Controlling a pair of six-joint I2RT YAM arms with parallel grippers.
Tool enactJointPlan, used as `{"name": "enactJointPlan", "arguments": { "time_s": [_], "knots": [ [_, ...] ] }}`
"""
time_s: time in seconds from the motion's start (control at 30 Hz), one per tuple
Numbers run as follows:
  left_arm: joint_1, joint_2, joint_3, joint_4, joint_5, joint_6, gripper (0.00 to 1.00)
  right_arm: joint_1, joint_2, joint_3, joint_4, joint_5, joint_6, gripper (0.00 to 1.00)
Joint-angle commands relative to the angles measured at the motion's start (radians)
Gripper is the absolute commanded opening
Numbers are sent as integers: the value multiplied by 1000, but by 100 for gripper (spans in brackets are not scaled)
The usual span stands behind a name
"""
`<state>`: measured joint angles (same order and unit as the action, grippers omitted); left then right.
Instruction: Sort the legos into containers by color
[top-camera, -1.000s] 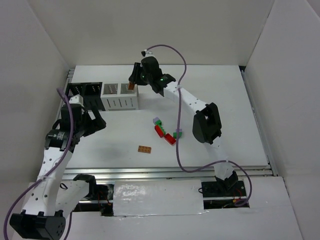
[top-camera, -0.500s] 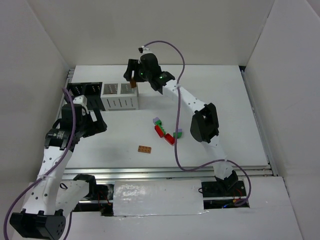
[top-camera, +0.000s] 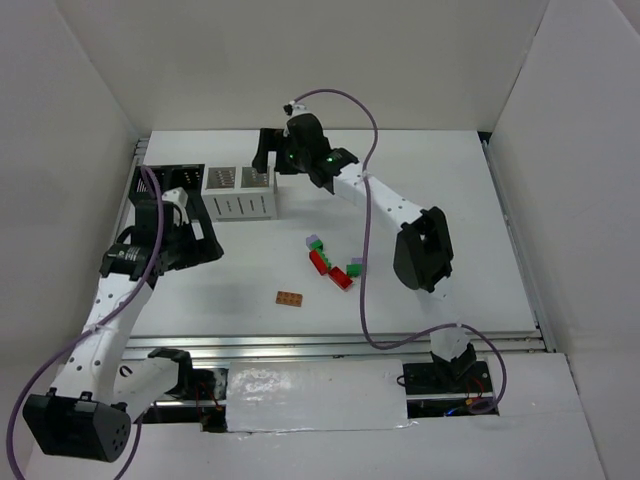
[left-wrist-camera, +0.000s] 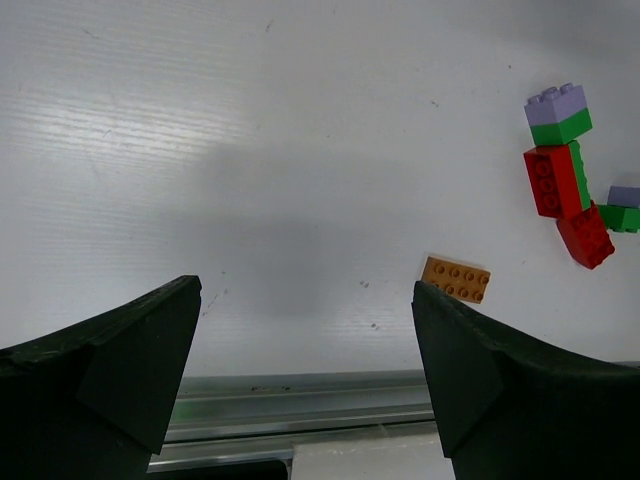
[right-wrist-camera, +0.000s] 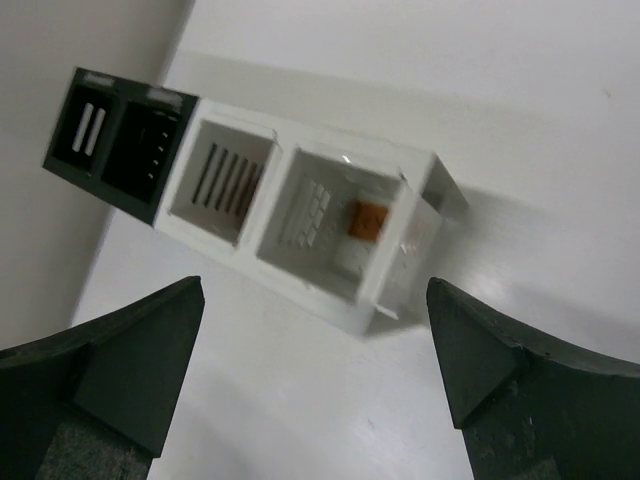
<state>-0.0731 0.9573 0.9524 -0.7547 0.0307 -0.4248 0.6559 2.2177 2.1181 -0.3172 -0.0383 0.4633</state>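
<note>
Orange brick (right-wrist-camera: 365, 220) lies in the white bin (right-wrist-camera: 405, 245) at frame centre; we see left gripper (left-wrist-camera: 305, 340) and right gripper (right-wrist-camera: 315, 340) spread, empty

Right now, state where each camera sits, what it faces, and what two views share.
Top external: above and behind, looking down on the white table; the left arm and right arm show.
Left wrist: looking down at the flat orange-brown lego plate and the red, green and lavender brick cluster; the left gripper shows below.
Right wrist: over the joined white slotted bins, looking into them; the right gripper shows below.
Shared: top and left wrist show plate and cluster; top and right wrist, the white bins.
</note>
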Motion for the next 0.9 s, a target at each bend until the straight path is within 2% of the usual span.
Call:
{"name": "enactJointPlan", "arguments": {
  "time_s": [0.0, 0.03, 0.07, 0.1, 0.13, 0.2, 0.23, 0.4, 0.6, 0.73, 0.87],
  "knots": [
    [-78, 34, 6, 89, 48, -31, 100, -22, -223, -126, 4, 90, 50, 100],
    [-120, 75, 23, 118, 26, -40, 100, -30, -283, -195, 19, 113, 61, 100],
    [-175, 107, 35, 127, -1, -45, 100, -38, -403, -333, 32, 135, 73, 100],
    [-280, 107, 52, 127, -67, -60, 99, -47, -461, -395, 27, 187, 102, 100],
    [-324, 229, 93, 112, -93, -66, 99, -70, -572, -508, 14, 207, 119, 100],
    [-426, 355, 152, 92, -139, -92, 100, -99, -676, -607, -48, 222, 164, 100],
    [-456, 389, 163, 84, -149, -97, 100, -123, -775, -700, -65, 221, 167, 100],
    [-586, 573, 210, 42, -212, -190, 100, -177, -1057, -917, -144, 177, 126, 100],
    [-623, 685, 198, 92, -148, -224, 99, -203, -1190, -1044, -165, 112, 91, 100],
    [-640, 748, 213, 118, -112, -223, 99, -206, -1191, -1037, -187, 98, 68, 100],
    [-643, 747, 186, 143, -84, -238, 100, -210, -1185, -1040, -192, 83, 61, 100]
  ]
}}
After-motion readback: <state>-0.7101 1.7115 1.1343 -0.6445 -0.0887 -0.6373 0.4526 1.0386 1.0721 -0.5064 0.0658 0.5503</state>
